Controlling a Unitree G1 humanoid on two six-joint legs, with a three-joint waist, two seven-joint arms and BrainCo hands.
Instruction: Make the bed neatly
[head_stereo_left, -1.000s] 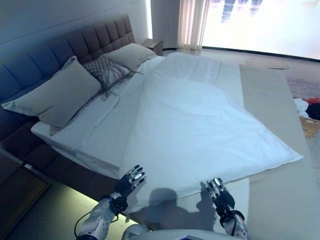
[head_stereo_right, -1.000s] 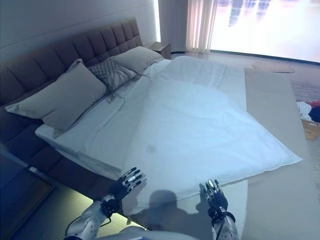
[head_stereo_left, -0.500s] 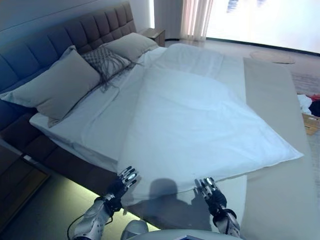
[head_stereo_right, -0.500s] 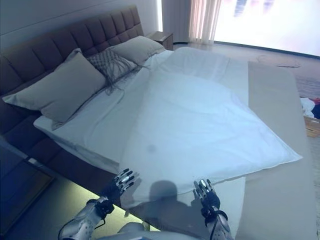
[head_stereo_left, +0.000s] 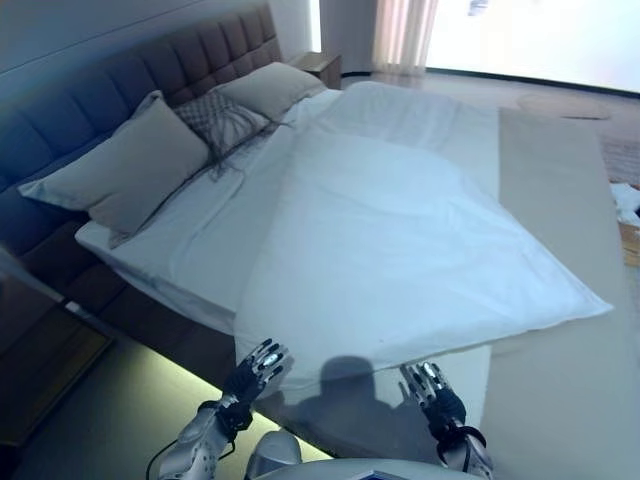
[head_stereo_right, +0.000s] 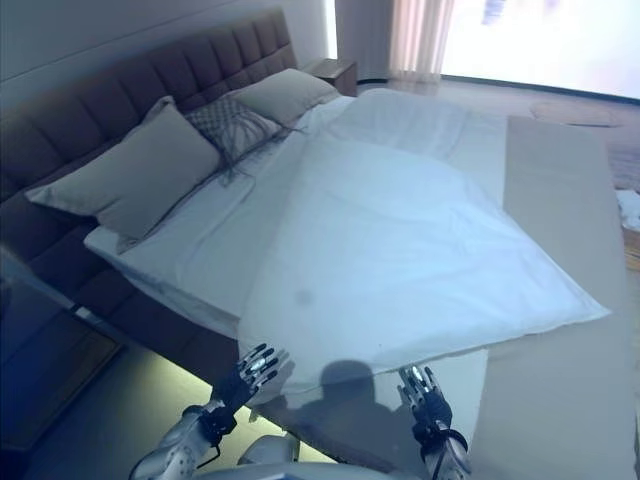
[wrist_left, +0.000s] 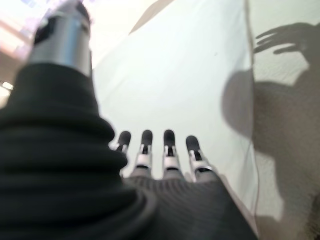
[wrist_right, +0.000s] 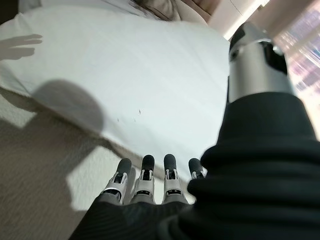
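A white duvet (head_stereo_left: 400, 240) lies spread at a slant over the bed, its near edge just beyond my hands. A white sheet (head_stereo_left: 190, 245) shows beside it on the left. Three pillows lean against the padded headboard (head_stereo_left: 110, 100): a large grey one (head_stereo_left: 130, 175), a patterned one (head_stereo_left: 222, 122) and another grey one (head_stereo_left: 275, 88). My left hand (head_stereo_left: 250, 375) is open, fingers spread, near the duvet's near left corner. My right hand (head_stereo_left: 432, 392) is open over the sheet below the duvet's near edge. Both hold nothing.
A beige runner (head_stereo_left: 565, 260) covers the bed's right side. A nightstand (head_stereo_left: 322, 66) stands at the far end of the headboard. A wooden cabinet (head_stereo_left: 40, 370) stands at the lower left. A curtain (head_stereo_left: 405, 35) and a bright window are at the back.
The camera has shifted, so the bed sits a little further right in view. Both hands stay open near the duvet's near edge, slightly lower in view.
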